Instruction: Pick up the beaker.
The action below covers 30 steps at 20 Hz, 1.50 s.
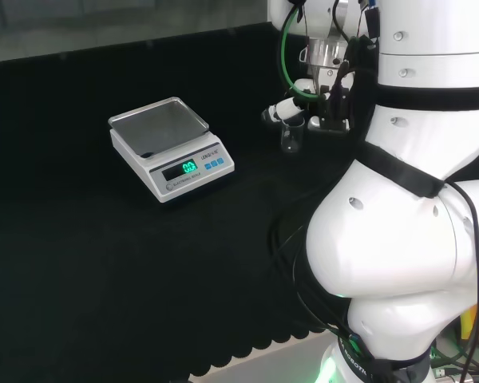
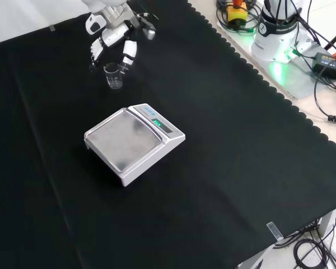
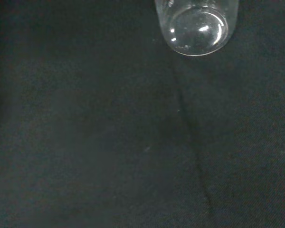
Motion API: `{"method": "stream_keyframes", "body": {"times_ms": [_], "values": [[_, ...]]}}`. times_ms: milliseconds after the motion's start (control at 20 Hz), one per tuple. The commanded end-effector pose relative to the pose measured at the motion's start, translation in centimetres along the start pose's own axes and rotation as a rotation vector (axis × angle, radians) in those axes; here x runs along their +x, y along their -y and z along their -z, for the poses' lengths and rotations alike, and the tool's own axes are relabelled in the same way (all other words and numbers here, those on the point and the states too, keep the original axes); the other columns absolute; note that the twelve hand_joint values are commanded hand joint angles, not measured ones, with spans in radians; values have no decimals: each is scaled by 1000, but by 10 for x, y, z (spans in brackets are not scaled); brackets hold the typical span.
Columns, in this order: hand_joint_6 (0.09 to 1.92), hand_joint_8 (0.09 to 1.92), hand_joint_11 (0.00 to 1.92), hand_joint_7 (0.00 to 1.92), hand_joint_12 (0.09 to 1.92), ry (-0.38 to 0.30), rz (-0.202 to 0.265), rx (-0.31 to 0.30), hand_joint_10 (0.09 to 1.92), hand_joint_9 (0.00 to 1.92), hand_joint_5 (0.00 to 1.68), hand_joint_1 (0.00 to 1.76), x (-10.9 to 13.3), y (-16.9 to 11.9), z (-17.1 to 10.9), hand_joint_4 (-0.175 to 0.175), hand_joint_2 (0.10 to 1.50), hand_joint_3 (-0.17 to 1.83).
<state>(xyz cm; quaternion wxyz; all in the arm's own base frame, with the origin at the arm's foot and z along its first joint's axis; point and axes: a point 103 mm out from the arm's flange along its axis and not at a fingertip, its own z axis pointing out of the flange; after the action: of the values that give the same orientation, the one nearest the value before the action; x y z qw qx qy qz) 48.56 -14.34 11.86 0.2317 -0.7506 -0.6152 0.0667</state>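
Clear glass beaker [image 2: 114,76] stood upright and looked empty on the black worktop [image 2: 224,168], far left in the front view, well apart from the scale [image 2: 134,143] nearer the camera. In the head view it sat right of the scale, just beside the arm's white links. Judged light, rigid, smooth and likely slippery, and breakable if squeezed hard or tipped. The best hold looked like the side wall around mid-height, fingers on one side and thumb opposite, staying below the rim. The wrist view looked down at its round bottom [image 3: 198,29] resting on the cloth.

Robot hand [image 2: 113,40] hung just above and behind the beaker in the front view, fingers [image 2: 128,54] mostly straight and spread, pointing down on either side of the rim. It held nothing. Whether a fingertip touched the glass could not be told; a small gap seemed to remain. The beaker was not yet lifted.
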Motion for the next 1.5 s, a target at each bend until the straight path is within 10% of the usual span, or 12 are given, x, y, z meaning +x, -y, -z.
{"method": "stream_keyframes", "body": {"times_ms": [50,650,1250,1500], "values": [[87,796,69,103,1541,-18,-7,31,889,123,341,349,-12,-18,-10,-66,824,329],[87,808,249,169,1485,6,-41,103,894,225,382,540,-12,-43,-28,-70,822,326],[87,810,1597,954,858,73,-65,-43,473,1338,657,901,6,-38,-9,-172,727,569],[294,711,1835,1212,665,110,-81,-49,217,1671,804,1013,18,-41,-8,-175,703,557]]}}
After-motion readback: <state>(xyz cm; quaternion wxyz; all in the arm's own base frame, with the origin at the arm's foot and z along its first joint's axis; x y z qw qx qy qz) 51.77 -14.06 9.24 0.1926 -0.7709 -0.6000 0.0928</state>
